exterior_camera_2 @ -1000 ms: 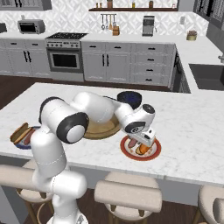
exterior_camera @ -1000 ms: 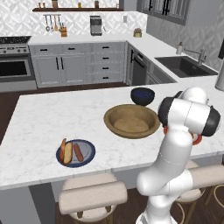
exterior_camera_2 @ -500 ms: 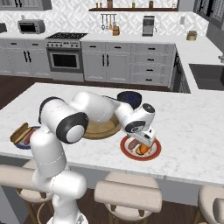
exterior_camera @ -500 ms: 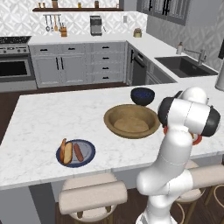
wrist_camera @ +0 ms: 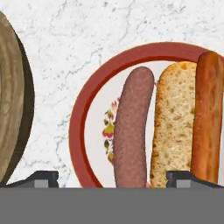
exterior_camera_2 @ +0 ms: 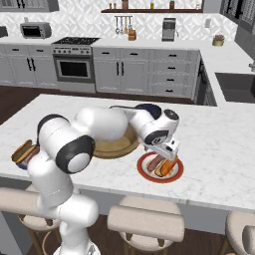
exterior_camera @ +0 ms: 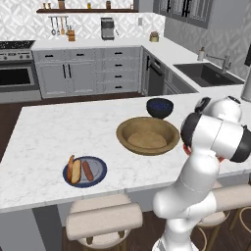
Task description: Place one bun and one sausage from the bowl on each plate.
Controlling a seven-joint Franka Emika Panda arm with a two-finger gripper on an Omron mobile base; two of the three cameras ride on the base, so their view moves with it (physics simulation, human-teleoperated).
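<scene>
Fingers (wrist_camera: 112, 181) hanging just above the red-rimmed plate (exterior_camera_2: 160, 167), tips spread wide, gripping nothing. Sausage (wrist_camera: 132, 127) and bun (wrist_camera: 189, 120) lying side by side on that plate, not quite touching. Wooden bowl (exterior_camera: 147, 135) sitting beside it on the marble countertop (exterior_camera: 44, 137). Blue-grey plate (exterior_camera: 85, 171), well apart near the front edge, carrying its own bun and sausage.
</scene>
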